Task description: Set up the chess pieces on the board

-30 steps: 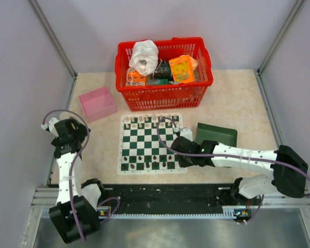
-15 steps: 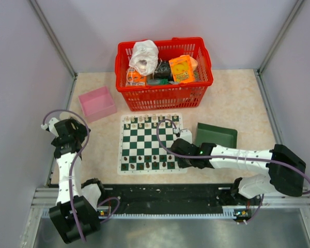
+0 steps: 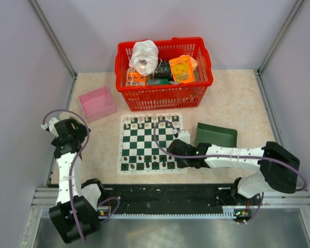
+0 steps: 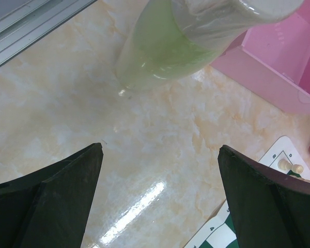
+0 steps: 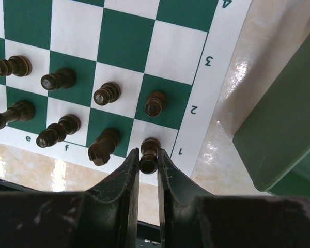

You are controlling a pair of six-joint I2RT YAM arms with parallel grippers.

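The board (image 3: 144, 140) lies flat in the middle of the table, green and white checks with a white border. Dark chess pieces (image 5: 106, 94) stand on its two near rows. My right gripper (image 5: 148, 155) is shut on a dark piece (image 5: 150, 150) standing on the near right corner square. In the top view my right gripper (image 3: 179, 158) reaches low over that corner. My left gripper (image 4: 160, 150) hangs open over bare table left of the board, holding nothing.
A dark green tray (image 3: 217, 135) sits just right of the board, close to the right arm. Behind the board stands a red basket (image 3: 163, 93) of packets, with a pink box (image 3: 97, 102) at the back left. Cream chessmen (image 3: 144, 119) line the far rows.
The right arm has come down a little over the board's near right corner, its jaws staying shut on the piece. The left arm has not moved.
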